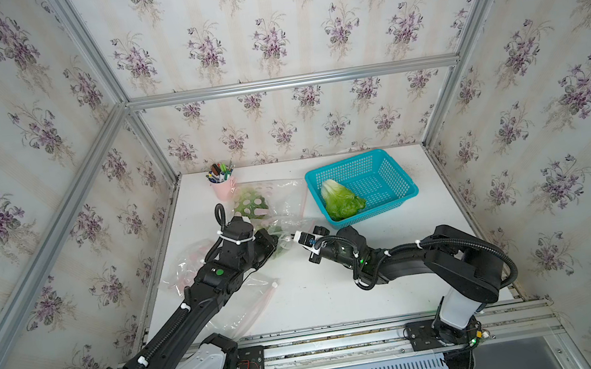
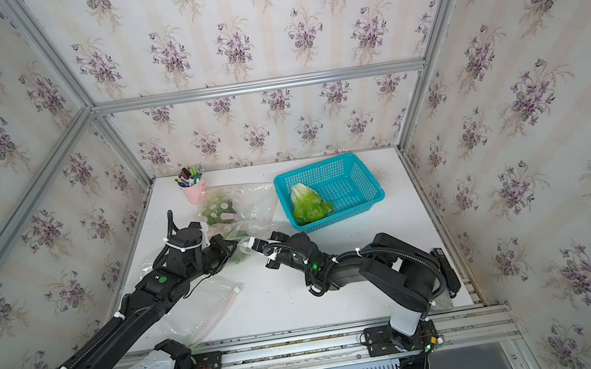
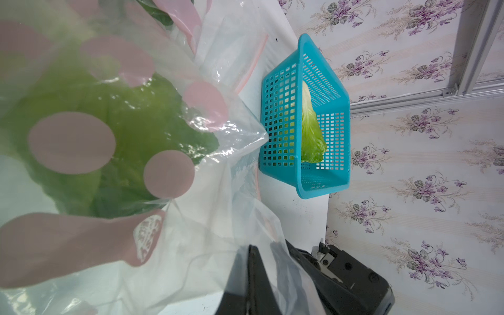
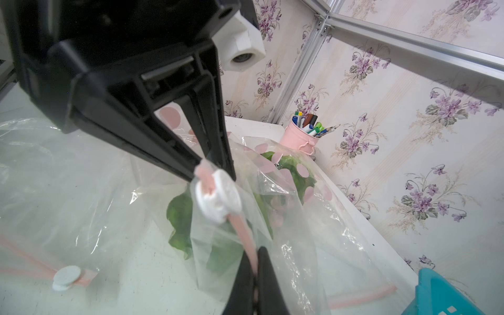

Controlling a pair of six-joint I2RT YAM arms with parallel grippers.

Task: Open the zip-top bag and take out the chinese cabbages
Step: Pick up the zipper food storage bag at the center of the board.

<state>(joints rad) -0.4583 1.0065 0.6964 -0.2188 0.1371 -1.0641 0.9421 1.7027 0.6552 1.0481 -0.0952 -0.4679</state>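
Right wrist view: my two arms pinch the pink zip strip (image 4: 242,231) of the zip-top bag (image 4: 294,245), one on either side of its white slider (image 4: 218,196). One of the chinese cabbages (image 1: 342,198) already lies in the blue basket (image 1: 356,158) at the far right of the tabletop (image 1: 338,288). Green leaves (image 3: 131,122) show inside the dotted plastic, though I cannot count how many heads. A second, flat bag (image 1: 247,304) beside the left arm looks empty. I judge the job partly done: this bag is yet to be unzipped and emptied. The left fingers (image 4: 188,170) are pressed together on the strip's end, just beside the slider. The right fingers (image 4: 267,278) are clamped on the strip at the slider's other side, and the strip runs between the two grips.
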